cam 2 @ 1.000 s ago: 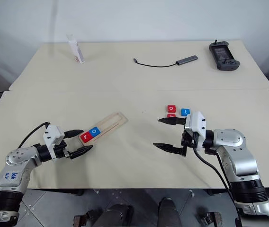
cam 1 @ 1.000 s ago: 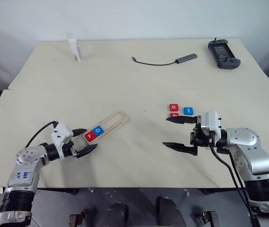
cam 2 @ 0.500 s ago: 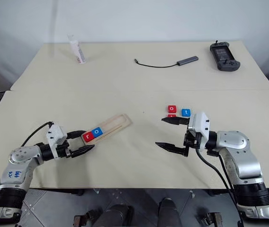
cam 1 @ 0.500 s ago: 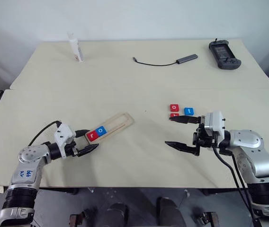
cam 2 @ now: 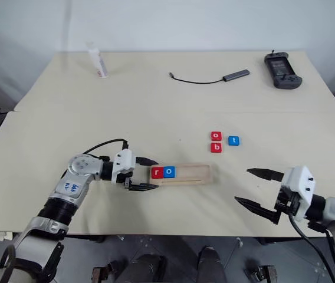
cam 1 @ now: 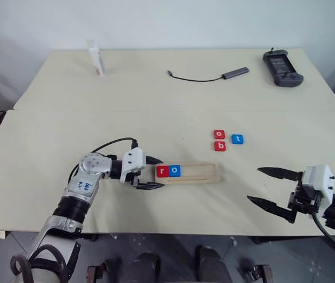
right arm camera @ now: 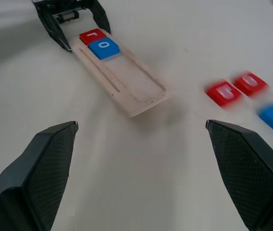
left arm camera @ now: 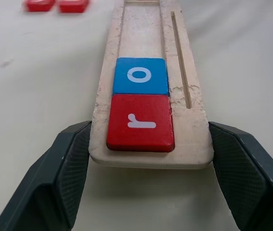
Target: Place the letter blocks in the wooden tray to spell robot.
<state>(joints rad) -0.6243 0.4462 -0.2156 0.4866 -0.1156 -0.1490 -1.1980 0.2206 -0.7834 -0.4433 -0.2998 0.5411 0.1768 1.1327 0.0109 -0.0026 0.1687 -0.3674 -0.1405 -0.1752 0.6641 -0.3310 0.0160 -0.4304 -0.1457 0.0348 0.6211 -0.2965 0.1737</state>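
Left wrist view: left claw (left arm camera: 151, 168) straddles the near end of the wooden tray (left arm camera: 182, 115), one finger (left arm camera: 62, 168) on each side edge, fingers spread about tray-wide. It clamps the edges. Red r block (left arm camera: 140, 122) sits at that end of the groove, blue o block (left arm camera: 140, 75) touching it right behind.

Head views: tray (cam 1: 206, 174) is held a little off the surface (cam 1: 155, 106) by the left claw, near the front, centre-left. Long axis runs left-right across the robot, roughly parallel to the front edge. Filled end points to the robot's left, toward the left claw (cam 1: 150, 173); empty groove runs off to the right. Letters r (cam 1: 163, 171) and o (cam 1: 174, 171) read upright from the robot's side.

Remaining blocks sit loose in a cluster beyond and right of the tray, well apart from it: red o (cam 1: 219, 134), red b (cam 1: 219, 145) just in front of it, blue t (cam 1: 237, 139) beside them.

Right claw (cam 1: 276, 188) is wide open, empty, low at front right, away from tray and blocks.

Handling guess: tray is stiff, light wood, likely slides easily on the smooth surface, so pinch across its narrow width at an end. Blocks are small, thin, rigid, light; grab by opposite side edges from above, since they lie flat and could skid if nudged.
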